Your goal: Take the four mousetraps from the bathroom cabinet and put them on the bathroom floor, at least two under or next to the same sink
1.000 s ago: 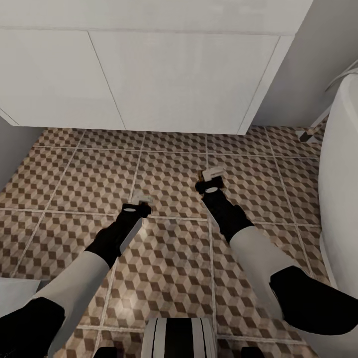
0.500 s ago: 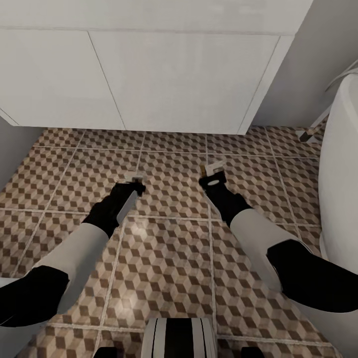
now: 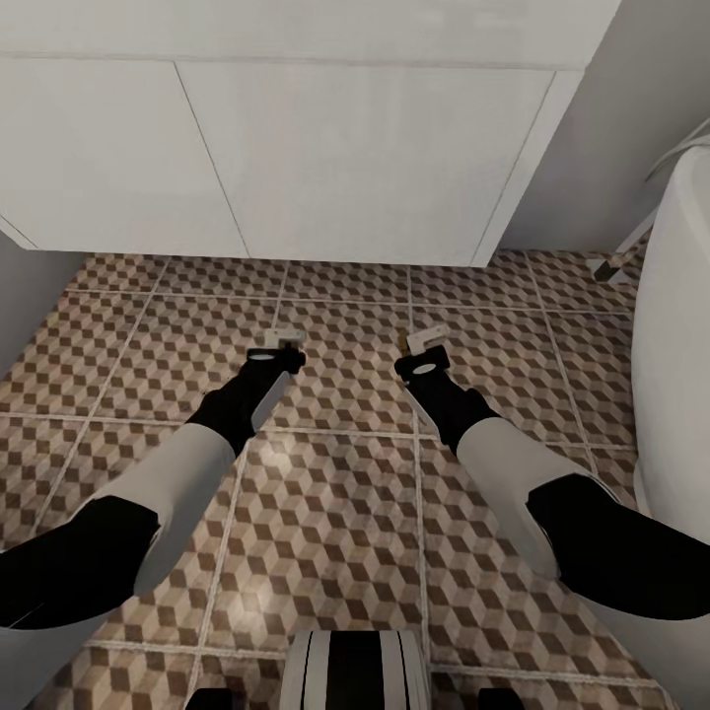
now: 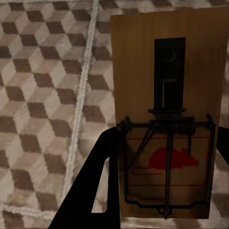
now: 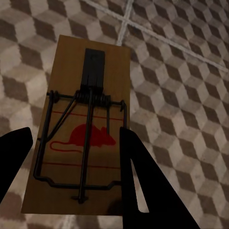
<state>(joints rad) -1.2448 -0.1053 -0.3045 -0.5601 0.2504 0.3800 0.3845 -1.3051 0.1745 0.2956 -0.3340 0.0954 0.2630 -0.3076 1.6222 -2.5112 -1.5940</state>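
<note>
- A mousetrap is in the left gripper; another lies on the floor beneath the right one. From the head view, the left gripper (image 3: pixel 279 347) and right gripper (image 3: pixel 424 347) are both stretched low over the patterned floor (image 3: pixel 335 513), in front of the white sink unit (image 3: pixel 296 148). Each has something small and pale at its tip, too small from here to identify. The white bathtub (image 3: pixel 680 325) stands close beside the right arm.
- Left wrist view: the left mousetrap (image 4: pixel 167 119) is clamped at its edges between the dark fingers (image 4: pixel 102 186), held above the tiles with its wire spring and red mouse print facing the camera. This detail is lost from the head view.
- Right wrist view: the right mousetrap (image 5: pixel 81 138) lies on the tiles beneath that gripper's fingers (image 5: pixel 138 181), over a grout line.
- Risk, as I judge it: letting go from this height could make a board bounce, flip or slide off away from the sink unit; lowering too far could jam the fingertips into the tiles. How high the left board hangs, no view shows clearly.
</note>
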